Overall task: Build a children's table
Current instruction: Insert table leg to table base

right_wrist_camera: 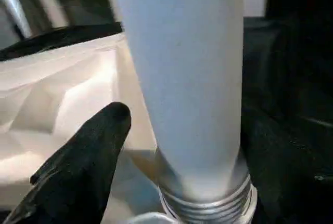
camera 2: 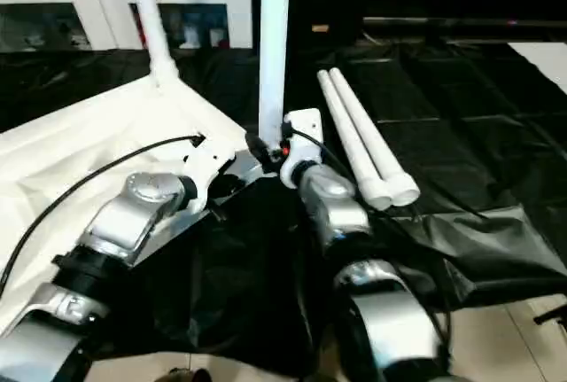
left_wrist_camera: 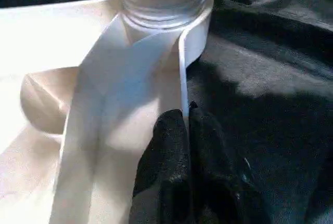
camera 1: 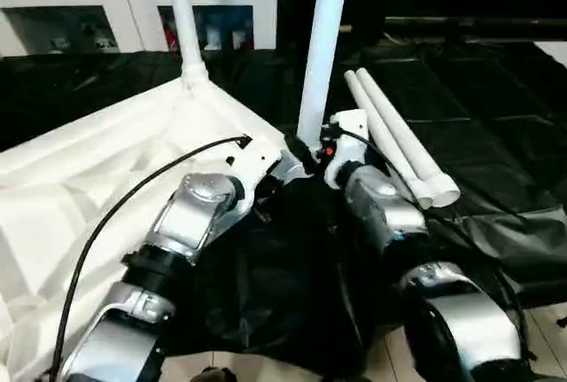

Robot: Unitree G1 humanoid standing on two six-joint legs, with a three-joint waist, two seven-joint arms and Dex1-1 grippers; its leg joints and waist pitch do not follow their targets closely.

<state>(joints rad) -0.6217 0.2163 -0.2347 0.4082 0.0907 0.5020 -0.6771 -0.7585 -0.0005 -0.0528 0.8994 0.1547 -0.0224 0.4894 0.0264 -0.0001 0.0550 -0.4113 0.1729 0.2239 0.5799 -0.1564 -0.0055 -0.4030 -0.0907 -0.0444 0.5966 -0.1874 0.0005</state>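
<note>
Left gripper [left_wrist_camera: 187, 130]: the two black fingers are pressed together, pinching the thin white rim of the tabletop [camera 1: 80, 196] just below its corner socket [left_wrist_camera: 195, 31]. Right gripper [right_wrist_camera: 182, 146]: jaws stand apart on either side of the upright leg [camera 1: 321, 54], one black finger [right_wrist_camera: 88, 156] off to one side of the shaft with a visible gap; whether the other finger touches the leg cannot be told. The leg's threaded base sits at the socket, its ridges exposed above the socket collar. From the head views, both grippers meet at the tabletop's near corner, roughly the centre of the scene, the silver forearms reaching in from 7 and 5 o'clock. The tabletop lies underside up, ribs showing, spreading from the centre toward 8 o'clock over a black sheet [camera 1: 496, 134]. A second leg [camera 1: 182, 14] stands upright in the far corner socket at about 11 o'clock. Two loose legs [camera 1: 399, 138] lie side by side on the sheet, touching, at 2 o'clock from the grippers, their wider ends toward the robot. A white cabinet [camera 1: 106, 1] with glass doors lines the back at 11 o'clock. A black cable [camera 1: 115, 214] runs along the left arm.
</note>
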